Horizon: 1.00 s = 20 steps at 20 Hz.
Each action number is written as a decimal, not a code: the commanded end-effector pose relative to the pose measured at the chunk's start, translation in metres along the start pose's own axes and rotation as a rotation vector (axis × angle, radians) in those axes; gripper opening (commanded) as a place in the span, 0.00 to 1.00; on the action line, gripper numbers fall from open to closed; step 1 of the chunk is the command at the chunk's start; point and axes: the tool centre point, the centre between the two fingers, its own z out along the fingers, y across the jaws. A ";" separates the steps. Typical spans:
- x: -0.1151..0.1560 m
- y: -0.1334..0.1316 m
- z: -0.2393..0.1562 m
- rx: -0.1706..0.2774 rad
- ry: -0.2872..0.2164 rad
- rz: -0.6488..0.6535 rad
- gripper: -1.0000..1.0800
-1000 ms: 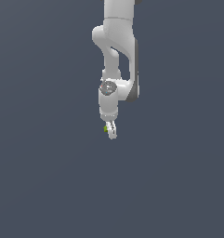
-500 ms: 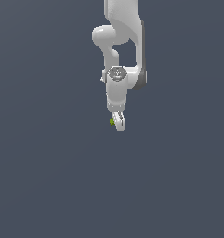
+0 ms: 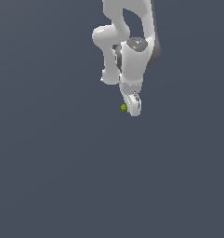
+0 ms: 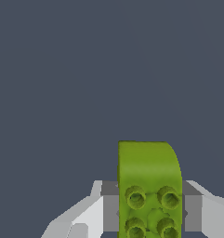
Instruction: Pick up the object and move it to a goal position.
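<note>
Yellow-green studded plastic block [image 4: 149, 186] (rounded at one corner) sits pinched, we see, between the white robot gripper's [image 4: 150, 211] grey pads [image 4: 110, 211].

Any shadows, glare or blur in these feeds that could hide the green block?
Exterior view: flat, even light, no shadows; the block is only a speck beside the pincer. Wrist view: sharp, no glare, the block fills the foreground, studs clear.

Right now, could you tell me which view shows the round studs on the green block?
The wrist view: the green block there shows round studs; the exterior view shows only a speck.
</note>
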 end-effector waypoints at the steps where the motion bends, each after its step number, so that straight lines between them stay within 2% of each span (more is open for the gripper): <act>1: -0.016 0.001 -0.026 0.000 0.003 0.001 0.00; 13: -0.091 0.002 -0.142 0.001 0.004 0.000 0.00; 20: -0.123 0.001 -0.188 0.000 0.001 -0.002 0.00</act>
